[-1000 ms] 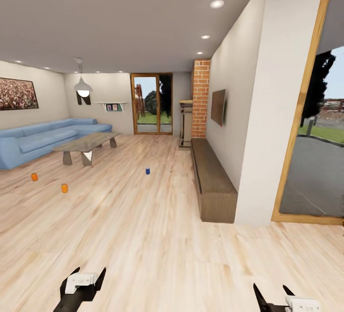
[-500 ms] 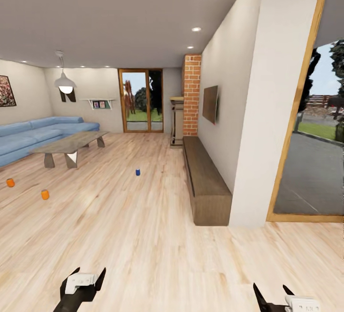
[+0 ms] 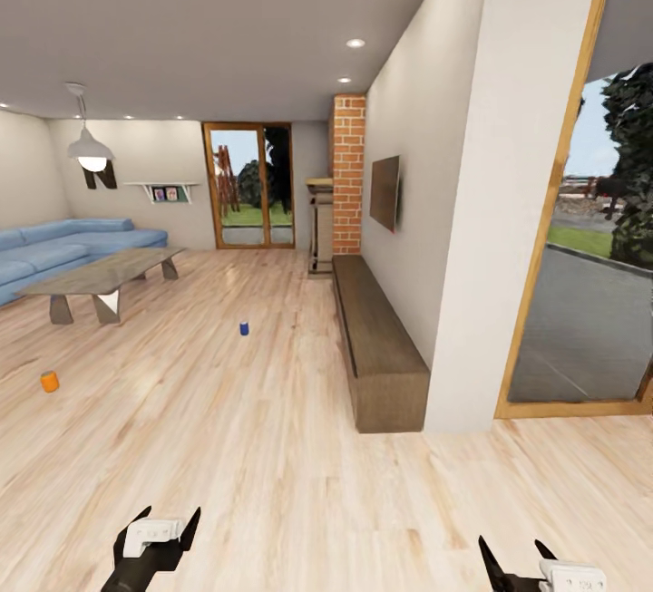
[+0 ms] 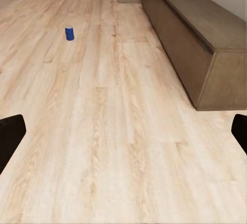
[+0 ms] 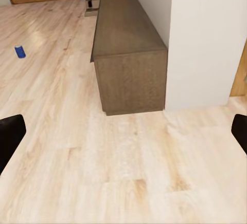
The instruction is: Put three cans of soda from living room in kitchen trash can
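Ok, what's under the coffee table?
Under the coffee table only bare wood floor shows between its legs. The far side is hidden by the tabletop; the orange can sits well clear.

One orange soda can (image 3: pixel 49 382) stands upright on the light wood floor of the living room (image 3: pixel 227 374), at about ten o'clock from the robot in the head view. It is a short cylinder, well apart from everything around it, with bare planks on all sides.

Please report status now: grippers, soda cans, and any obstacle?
Left gripper open, empty. Right gripper open, empty. One orange soda can on floor, far left. Blue can and low wooden bench ahead.
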{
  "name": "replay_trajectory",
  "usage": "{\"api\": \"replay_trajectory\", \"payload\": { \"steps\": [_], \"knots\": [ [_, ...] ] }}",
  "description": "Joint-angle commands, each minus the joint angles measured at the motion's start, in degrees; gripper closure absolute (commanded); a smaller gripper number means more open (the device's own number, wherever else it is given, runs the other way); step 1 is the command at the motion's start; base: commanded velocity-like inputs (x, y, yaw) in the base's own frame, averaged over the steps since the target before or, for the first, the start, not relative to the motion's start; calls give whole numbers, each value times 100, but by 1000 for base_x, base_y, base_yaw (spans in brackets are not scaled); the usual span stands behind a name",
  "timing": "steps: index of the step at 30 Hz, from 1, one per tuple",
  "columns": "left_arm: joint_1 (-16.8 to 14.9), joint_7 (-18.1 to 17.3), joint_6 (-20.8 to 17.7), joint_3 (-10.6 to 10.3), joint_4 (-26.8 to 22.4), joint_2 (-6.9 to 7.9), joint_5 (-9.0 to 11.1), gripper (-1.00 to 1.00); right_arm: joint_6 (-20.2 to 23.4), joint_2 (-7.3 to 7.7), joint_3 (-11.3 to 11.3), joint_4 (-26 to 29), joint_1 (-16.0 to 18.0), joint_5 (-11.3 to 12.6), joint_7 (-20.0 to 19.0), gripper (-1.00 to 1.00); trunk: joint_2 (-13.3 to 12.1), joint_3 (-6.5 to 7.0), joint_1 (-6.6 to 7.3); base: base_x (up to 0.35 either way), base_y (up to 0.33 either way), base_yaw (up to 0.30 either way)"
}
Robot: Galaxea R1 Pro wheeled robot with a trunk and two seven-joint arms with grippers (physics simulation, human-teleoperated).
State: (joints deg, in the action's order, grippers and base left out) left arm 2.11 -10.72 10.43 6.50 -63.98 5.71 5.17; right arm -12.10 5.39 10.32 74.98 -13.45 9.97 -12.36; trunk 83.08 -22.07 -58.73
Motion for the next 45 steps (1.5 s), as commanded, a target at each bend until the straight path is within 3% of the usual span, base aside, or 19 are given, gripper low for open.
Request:
{"api": "replay_trajectory", "payload": {
  "steps": [1,18,25,45],
  "knots": [
    [0,0,2,-2,0,0,-2,-100,-1,1,1,2,0,1,0,-100,0,-2,0,176,-60,-24],
    [2,0,12,-8,0,0,1,-100,50,41,11,8,0,14,-3,-100,0,-79,0,255,-130,-144],
    [0,0,16,-8,0,0,1,-100,42,34,219,8,0,22,-10,-100,0,-91,0,271,-159,-224],
    [1,0,28,-17,0,0,1,-100,33,24,260,8,0,23,-12,-100,0,-93,0,201,-219,-233]
  ]
}}
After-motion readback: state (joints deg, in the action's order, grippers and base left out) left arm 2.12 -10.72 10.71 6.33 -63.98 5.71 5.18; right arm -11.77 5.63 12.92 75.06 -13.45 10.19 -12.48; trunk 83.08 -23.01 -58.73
